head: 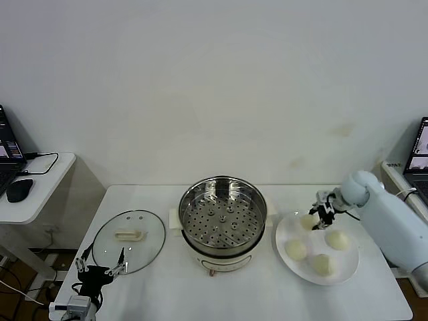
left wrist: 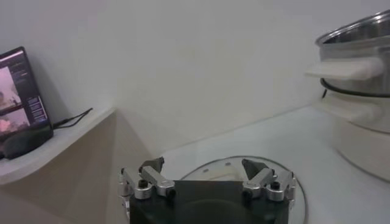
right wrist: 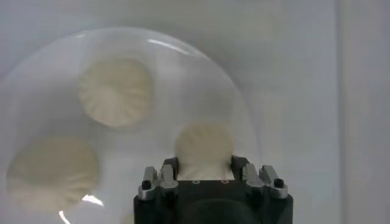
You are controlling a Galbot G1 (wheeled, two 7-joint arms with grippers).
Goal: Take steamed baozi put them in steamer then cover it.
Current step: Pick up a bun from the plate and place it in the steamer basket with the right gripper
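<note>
Four steamed baozi [head: 324,263] sit on a flat white plate [head: 350,271] at the right of the white worktop [head: 167,287], right beside the steamer [head: 222,215]. The bun at the far left of the plate [head: 308,221] is pinched between the fingers of the right hand [head: 322,215], which reaches in from the right on a pale blue-white arm [head: 391,217]. In the right wrist view the two fingers press against either side of that bun [right wrist: 204,146], while two other buns [right wrist: 116,92] [right wrist: 52,172] lie free on the plate, apart from the hand [right wrist: 204,167]. In the head view the remaining three buns form a loose cluster: one at the right [head: 337,239], one at the left [head: 295,249], one nearest the robot.

The steamer stands in the middle of the worktop, just left of the plate: a shiny steel basket with a perforated floor on a cream-white pot base [head: 221,259]. No bun lies in it and it is uncovered.

The round glass lid [head: 129,241] with a cream handle lies flat on the worktop to the left of the steamer. The left hand [head: 101,265] hangs over the near edge of that lid, its fingers spread wide and holding nothing; the left wrist view shows both fingers [left wrist: 149,178] apart above the lid [left wrist: 298,198].

At the far left a side table [head: 33,194] carries a laptop and a mouse [head: 19,190].
</note>
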